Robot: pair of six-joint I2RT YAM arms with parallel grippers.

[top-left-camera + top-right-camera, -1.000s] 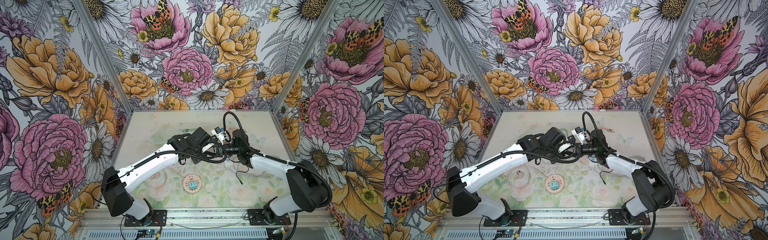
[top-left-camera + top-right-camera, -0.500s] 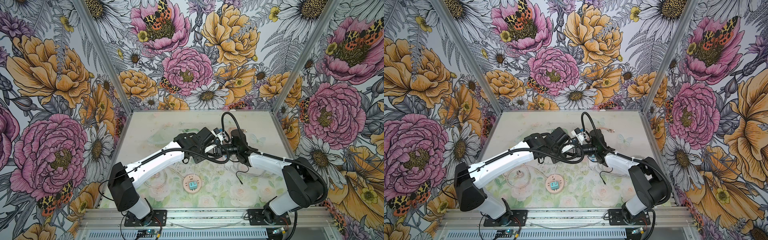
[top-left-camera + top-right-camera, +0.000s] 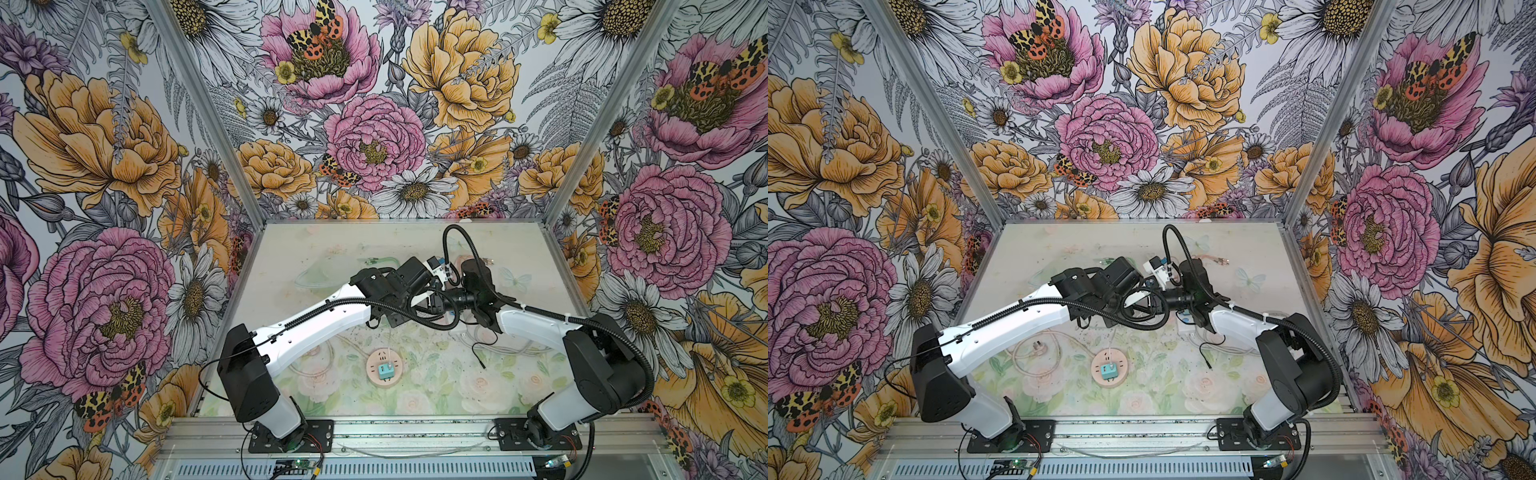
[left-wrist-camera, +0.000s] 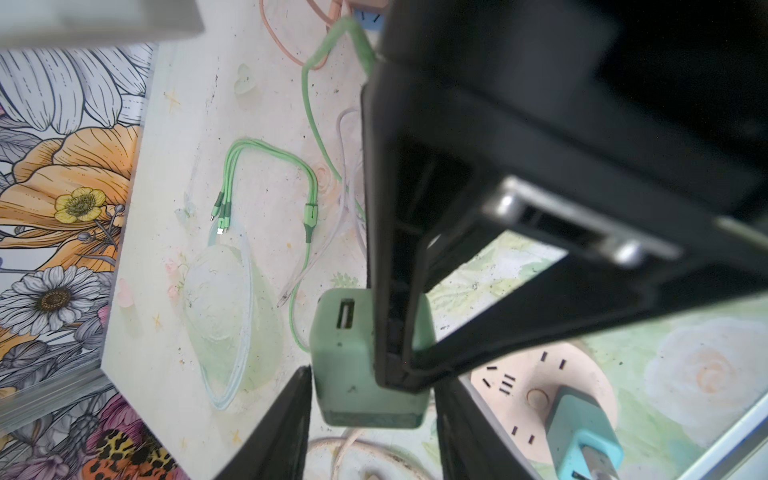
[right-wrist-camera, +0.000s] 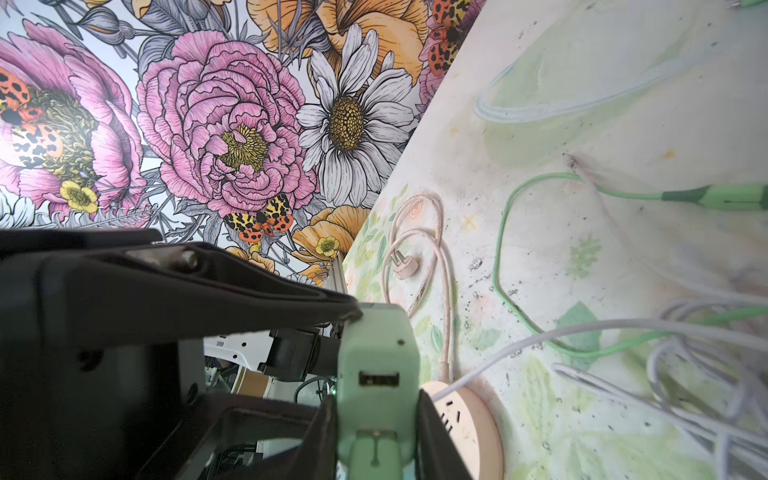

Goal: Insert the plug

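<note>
Blue charger (image 3: 385, 370) and cables (image 5: 602, 322) crowd pink socket (image 3: 388, 355).

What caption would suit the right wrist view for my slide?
Right pincer grips the green charger; pink socket disc and cables lie behind on the table.

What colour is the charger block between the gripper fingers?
The charger block is mint green; clearest in right wrist view.

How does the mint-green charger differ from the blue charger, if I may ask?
The mint-green charger is held aloft by the right pincer; the blue charger sits plugged into the pink socket. The mint-green charger's USB port is empty; the blue charger's carries a cable. Both are cube-shaped USB chargers.
</note>
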